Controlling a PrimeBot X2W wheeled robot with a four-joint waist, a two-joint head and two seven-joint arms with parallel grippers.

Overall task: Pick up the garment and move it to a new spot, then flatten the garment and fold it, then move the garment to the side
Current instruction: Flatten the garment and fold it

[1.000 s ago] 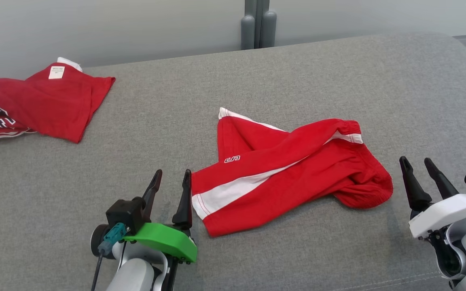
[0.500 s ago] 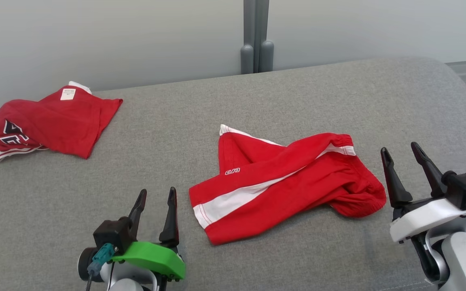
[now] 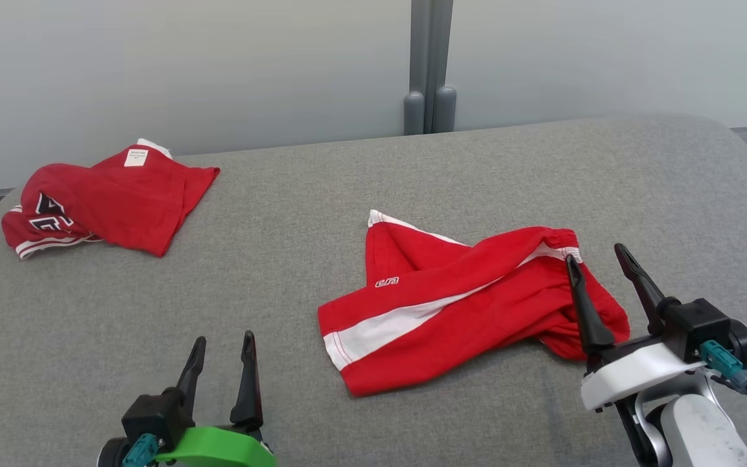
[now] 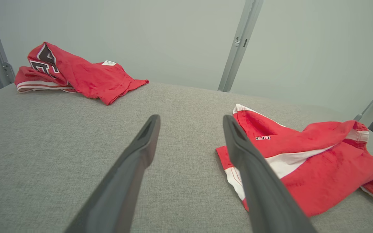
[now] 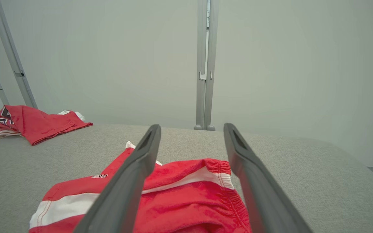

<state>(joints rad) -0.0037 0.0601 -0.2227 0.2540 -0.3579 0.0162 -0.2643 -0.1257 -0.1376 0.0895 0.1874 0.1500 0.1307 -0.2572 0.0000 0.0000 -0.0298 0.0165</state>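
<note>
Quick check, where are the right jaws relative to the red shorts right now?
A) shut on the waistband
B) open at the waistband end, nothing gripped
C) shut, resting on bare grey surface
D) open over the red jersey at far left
B: the right jaws stand wide apart, and in the right wrist view the elastic waistband of the red shorts shows between the two fingers with no cloth pinched.
</note>
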